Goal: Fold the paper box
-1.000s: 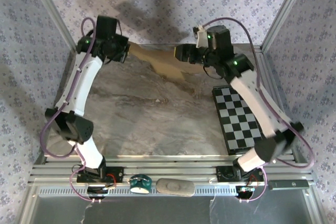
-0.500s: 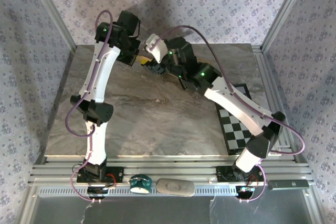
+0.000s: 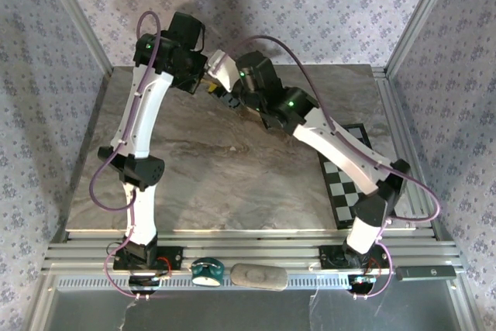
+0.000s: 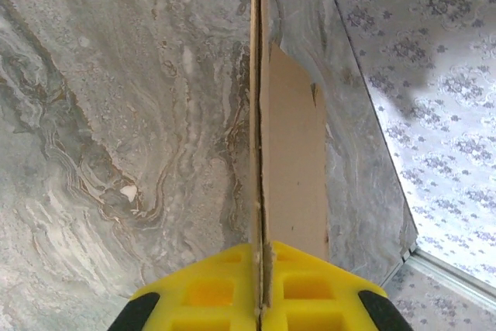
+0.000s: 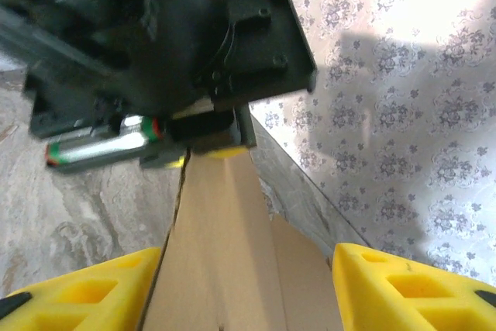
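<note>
Pinched shut, the left end effector has its yellow fingers closed on the edge of the paper box. This is a flat tan cardboard sheet that its wrist camera sees edge-on. The sheet runs straight out from the fingertips along the tool's own line, with the bench behind it and one flap showing broadside on the wall side. The right end effector is wide open, its two yellow pads set well apart on either side of the same sheet. The sheet passes up between them toward the black wrist of the left arm just beyond, and whether either pad touches the cardboard cannot be told. From above, both tools meet nose to nose near the far edge of the bench, left of its middle. The sheet's long axis therefore lies roughly along the line joining them, and neither arm is meaningfully nearer. The next move probably turns on the right pads closing across a panel while the left grip lets go of the edge, well apart from the checkered board.
</note>
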